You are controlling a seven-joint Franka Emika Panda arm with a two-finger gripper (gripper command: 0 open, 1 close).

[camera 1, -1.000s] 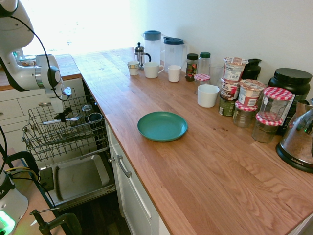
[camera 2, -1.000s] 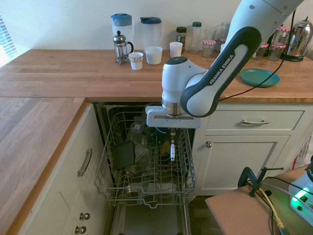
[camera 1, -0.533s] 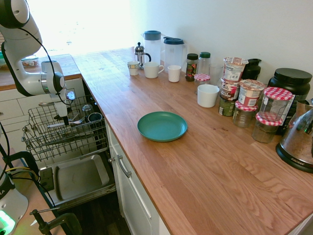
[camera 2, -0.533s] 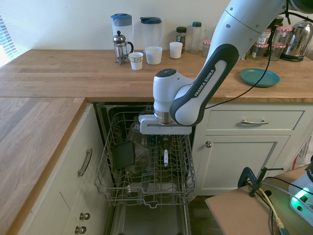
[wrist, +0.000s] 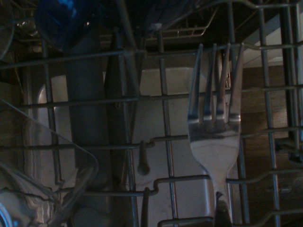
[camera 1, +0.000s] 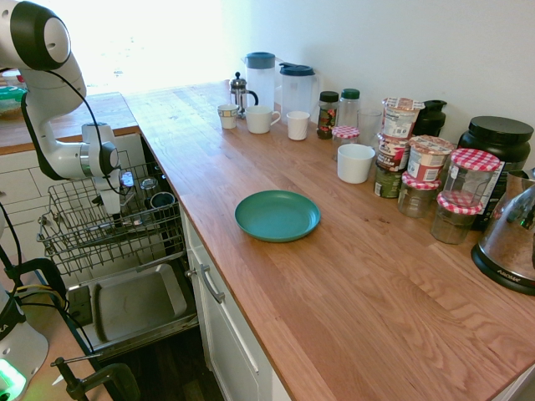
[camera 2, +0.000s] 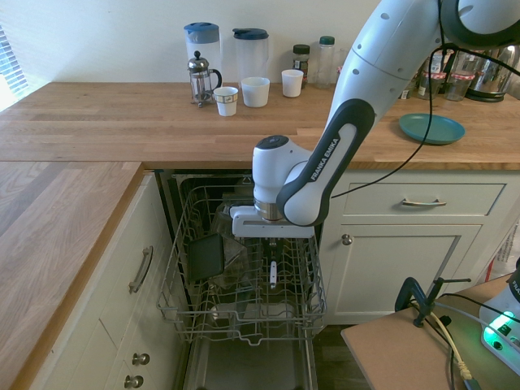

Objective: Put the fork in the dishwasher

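The dishwasher stands open, its grey wire rack [camera 2: 244,313] pulled out over the dropped steel door [camera 1: 134,305]. My gripper [camera 2: 272,249] hangs low inside the rack and is shut on the fork [camera 2: 273,275], which lies roughly level. In the wrist view the fork's silver tines [wrist: 215,137] lie just above the rack wires, with the door's steel lining behind them. The first exterior view shows the gripper [camera 1: 113,205] down in the rack [camera 1: 84,230] at the left; the fork is too small to make out there.
A dark square container [camera 2: 207,256] and a clear one sit in the rack's left part, cups [camera 1: 161,200] at its back. A green plate [camera 1: 277,215], jugs, mugs and jars stand on the wooden counter. White drawers [camera 2: 422,199] flank the dishwasher.
The arm has carried the fork lower into the rack and a little leftwards in the second exterior view. The gripper stays shut on it.
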